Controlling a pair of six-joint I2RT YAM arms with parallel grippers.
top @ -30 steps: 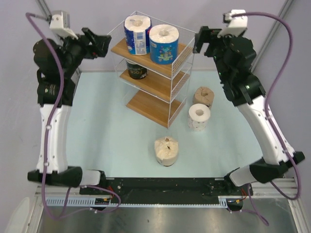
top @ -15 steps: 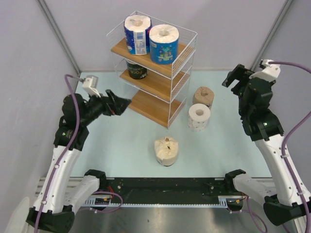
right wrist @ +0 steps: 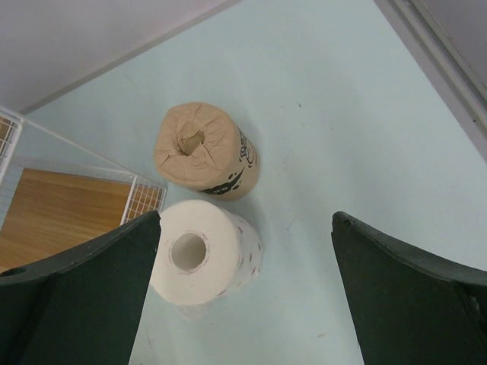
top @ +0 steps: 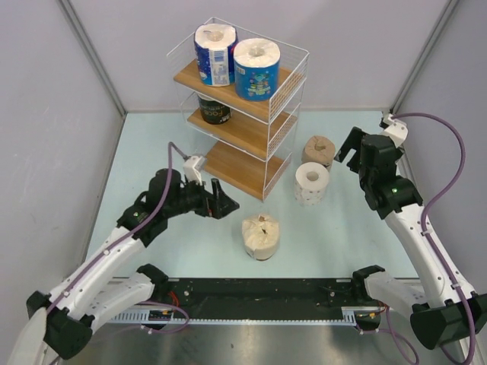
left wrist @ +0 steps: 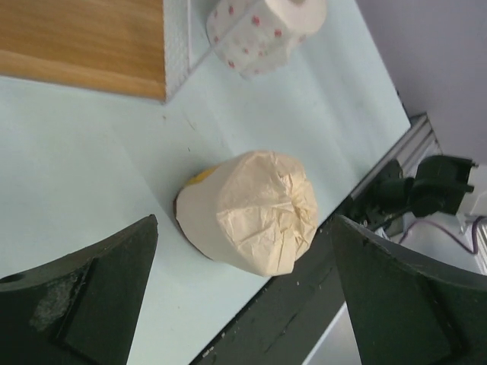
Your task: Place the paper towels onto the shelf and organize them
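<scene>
Well, the left hand (top: pixel 225 207) hangs wide open just left of the cream roll (top: pixel 261 236) on the near surface (top: pixel 335 232). I'd square both fingers around its sides before closing. The right hand (top: pixel 354 152), also open, faces the dotted roll (top: pixel 312 183) and tan roll (top: pixel 318 150) right of the shelf (top: pixel 236 169).

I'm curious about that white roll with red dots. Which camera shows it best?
The right wrist view: the white dotted roll sits close, its hollow core showing. The left wrist view cuts the roll off at the top edge. The top view shows the roll whole but small.
</scene>
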